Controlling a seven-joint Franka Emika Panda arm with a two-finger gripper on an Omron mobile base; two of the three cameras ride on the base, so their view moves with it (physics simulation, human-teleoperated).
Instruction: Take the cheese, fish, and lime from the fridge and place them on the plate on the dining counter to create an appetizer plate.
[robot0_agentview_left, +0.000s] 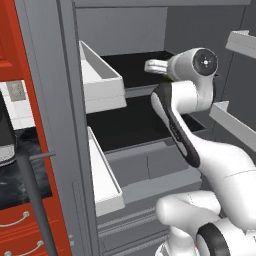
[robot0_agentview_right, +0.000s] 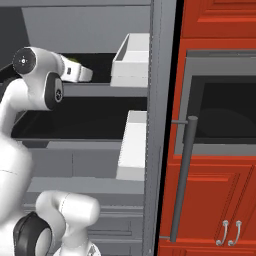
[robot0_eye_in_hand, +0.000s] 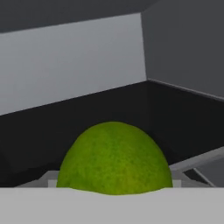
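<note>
The lime (robot0_eye_in_hand: 113, 157), round and yellow-green, sits right at my gripper (robot0_eye_in_hand: 113, 181), with grey finger parts against both of its sides. My jaws are shut on it over the fridge's upper black shelf (robot0_agentview_left: 132, 62). In the right base view a sliver of the lime (robot0_agentview_right: 74, 60) shows past my white hand. My arm reaches deep into the open grey fridge (robot0_agentview_left: 50, 100). The cheese, the fish, the plate and the dining counter are out of view.
White door bins (robot0_agentview_left: 102, 82) (robot0_agentview_left: 105, 180) hang on the fridge's left door, and others (robot0_agentview_right: 131, 62) (robot0_agentview_right: 134, 145) on the right door. A lower black shelf (robot0_agentview_left: 125, 127) and grey drawers (robot0_agentview_left: 150, 167) lie below. Red cabinets and a built-in oven (robot0_agentview_right: 220, 115) stand to the right.
</note>
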